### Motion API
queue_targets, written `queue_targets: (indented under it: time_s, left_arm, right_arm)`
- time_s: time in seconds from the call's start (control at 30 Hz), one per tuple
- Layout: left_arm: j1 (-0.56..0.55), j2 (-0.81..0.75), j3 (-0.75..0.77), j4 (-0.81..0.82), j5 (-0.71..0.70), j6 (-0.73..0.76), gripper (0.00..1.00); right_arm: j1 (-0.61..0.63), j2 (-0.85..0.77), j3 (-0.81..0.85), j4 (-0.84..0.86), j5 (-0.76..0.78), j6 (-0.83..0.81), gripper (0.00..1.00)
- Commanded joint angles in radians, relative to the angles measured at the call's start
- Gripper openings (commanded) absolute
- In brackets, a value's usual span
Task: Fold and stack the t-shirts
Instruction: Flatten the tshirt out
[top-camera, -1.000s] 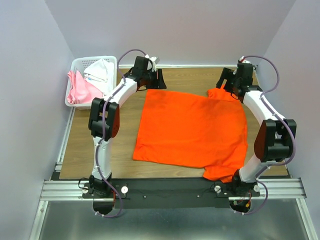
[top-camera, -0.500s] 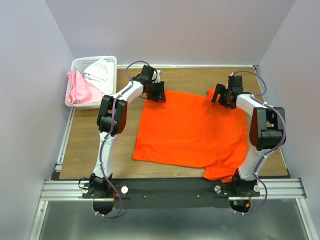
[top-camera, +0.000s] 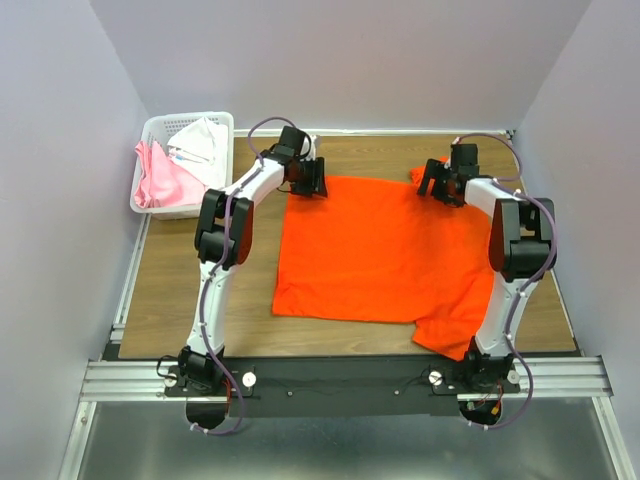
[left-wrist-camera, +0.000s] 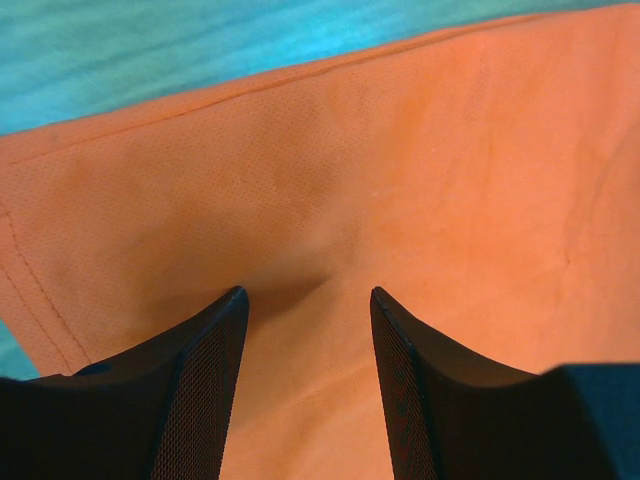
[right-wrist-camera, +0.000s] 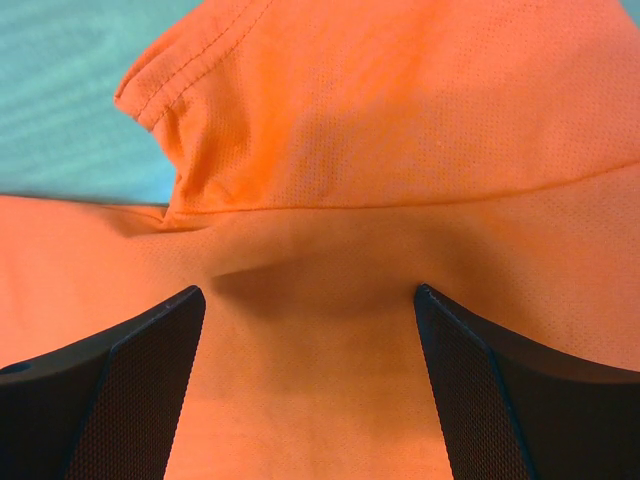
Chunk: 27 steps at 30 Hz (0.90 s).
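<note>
The bright orange t-shirt (top-camera: 385, 250) lies spread flat on the wooden table (top-camera: 180, 290), with one sleeve bunched at the near right. My left gripper (top-camera: 308, 182) is down on its far left corner. In the left wrist view the gripper (left-wrist-camera: 308, 295) is open, with orange cloth (left-wrist-camera: 450, 150) between and under the fingers. My right gripper (top-camera: 438, 186) is at the far right corner by the other sleeve. In the right wrist view it (right-wrist-camera: 310, 292) is open over the cloth, just short of the sleeve seam (right-wrist-camera: 400, 100). A pale pink shirt (top-camera: 160, 182) and a white shirt (top-camera: 200, 140) lie in the basket.
The white lattice basket (top-camera: 190, 117) stands at the far left corner of the table. Grey walls close in on the left, right and far sides. The metal rail (top-camera: 340, 380) with the arm bases runs along the near edge.
Both grippers came down from above the far edge onto the shirt's far corners. The shirt has slid a little toward the far side; its near edge and near sleeve shifted with it.
</note>
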Motion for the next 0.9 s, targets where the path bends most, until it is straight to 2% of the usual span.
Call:
queue_targets:
  time_s: [0.0,0.13,0.4,0.57,0.67,0.87]
  left_arm:
    - [0.026,0.089,0.059,-0.048,-0.028,0.002,0.61]
    - [0.047,0.152,0.160,-0.102,-0.024,-0.011,0.60]
    - [0.115,0.173,0.182,-0.029,0.008,-0.045,0.60]
    - [0.141,0.212,0.247,0.048,0.080,-0.039,0.59]
    - [0.158,0.239,0.316,0.065,0.129,-0.042,0.58]
    - [0.166,0.201,0.344,0.178,0.252,-0.021,0.58]
  right_arm:
    - [0.000,0.104,0.055,-0.022,-0.048,-0.016,0.92]
    - [0.000,0.170,0.159,-0.025,-0.063,0.010,0.91]
    - [0.000,0.297,0.355,-0.039,-0.200,0.029,0.91]
    - [0.000,0.380,0.506,-0.047,-0.356,0.032,0.91]
    - [0.001,0.409,0.585,-0.050,-0.385,0.033,0.91]
    - [0.001,0.371,0.676,-0.057,-0.415,0.010,0.92]
